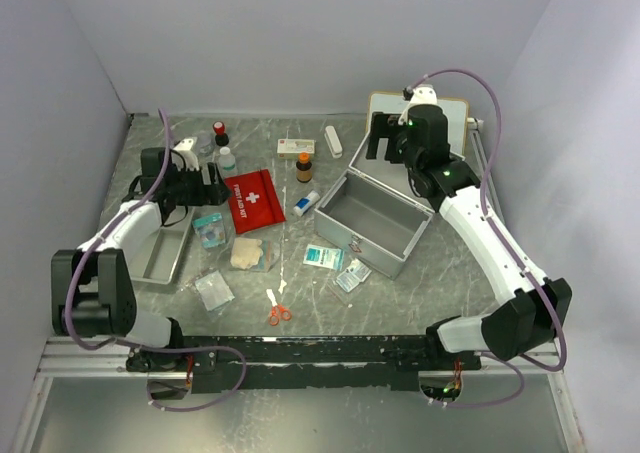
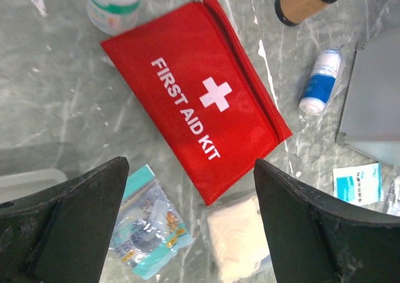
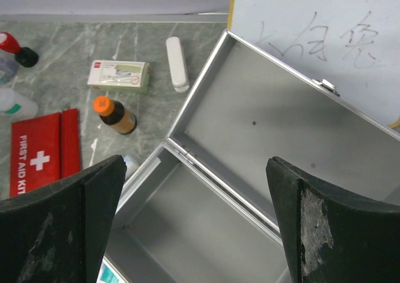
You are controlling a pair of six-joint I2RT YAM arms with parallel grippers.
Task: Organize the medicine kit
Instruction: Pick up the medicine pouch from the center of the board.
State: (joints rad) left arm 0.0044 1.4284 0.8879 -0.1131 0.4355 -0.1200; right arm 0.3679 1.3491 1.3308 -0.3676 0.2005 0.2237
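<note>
Grey marbled counter (image 1: 400,308); medicine kit (image 1: 360,247) lies open on it, empty; stiff, smooth metal, probably slippery, so grip a wall rim; right claw (image 3: 195,161) above its hinge, spread wide, holding nothing; left claw (image 2: 190,167) well left of kit, just left of red pouch (image 2: 200,95), likewise wide, empty.

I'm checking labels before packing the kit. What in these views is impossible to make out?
Top view: print on the small packets beside the medicine kit, too small to read.
Left wrist view: brown bottle and white bottle, tops cut off by the upper edge.
Right wrist view: kit's front wall, past the lower edge and behind the right gripper.
</note>
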